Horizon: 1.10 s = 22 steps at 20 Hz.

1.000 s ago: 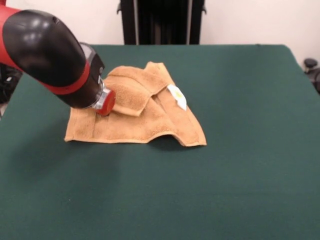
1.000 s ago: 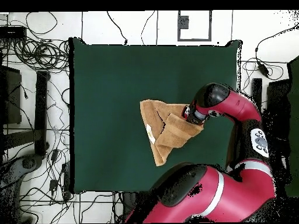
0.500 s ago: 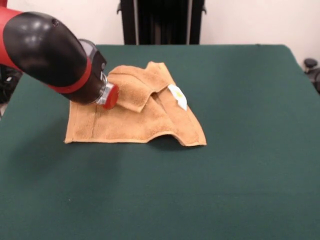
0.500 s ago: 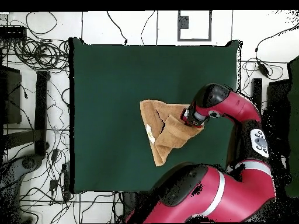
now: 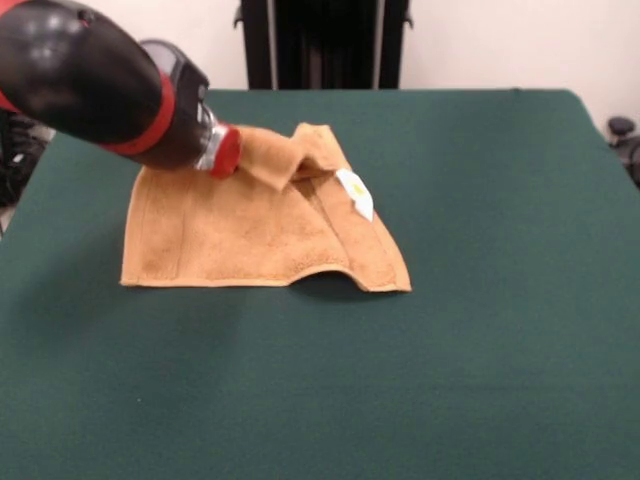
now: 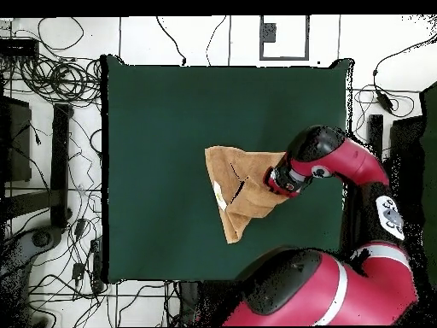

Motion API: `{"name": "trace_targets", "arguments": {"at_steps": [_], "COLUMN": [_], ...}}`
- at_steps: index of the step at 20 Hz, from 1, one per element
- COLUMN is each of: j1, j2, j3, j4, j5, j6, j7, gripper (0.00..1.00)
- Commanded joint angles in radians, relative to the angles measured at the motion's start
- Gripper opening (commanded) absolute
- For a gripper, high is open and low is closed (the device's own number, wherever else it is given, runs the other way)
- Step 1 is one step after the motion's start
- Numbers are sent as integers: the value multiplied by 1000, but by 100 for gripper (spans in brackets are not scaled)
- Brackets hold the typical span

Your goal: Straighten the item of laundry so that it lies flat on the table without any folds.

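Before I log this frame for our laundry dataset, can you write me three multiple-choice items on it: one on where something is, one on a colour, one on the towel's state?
1. Where does the white tag sit on the towel?
A. right part, front view
B. left corner
C. off the towel

2. What colour is the table top?
A. grey
B. dark green
C. white

3. How does the towel lie?
A. flat, no folds
B. rolled up
C. partly folded, a flap over its far part

Answers: 1 A, the tag lies on the right-hand slope. 2 B, green cloth surrounds the towel. 3 C, a flap by the gripper overlaps the rest.
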Motion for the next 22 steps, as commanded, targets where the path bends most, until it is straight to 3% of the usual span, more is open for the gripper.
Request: {"name": "trace_targets", "arguments": {"at_steps": [1, 15, 22], "j1": [-4, -6, -10], "j2": [-76, -44, -62], "j3": [120, 132, 137], "j4": [165, 109, 147], "j5": [-3, -64, -66], "j6": [153, 142, 97], "j7": [-120, -148, -136], "gripper": [0, 0, 0]}}
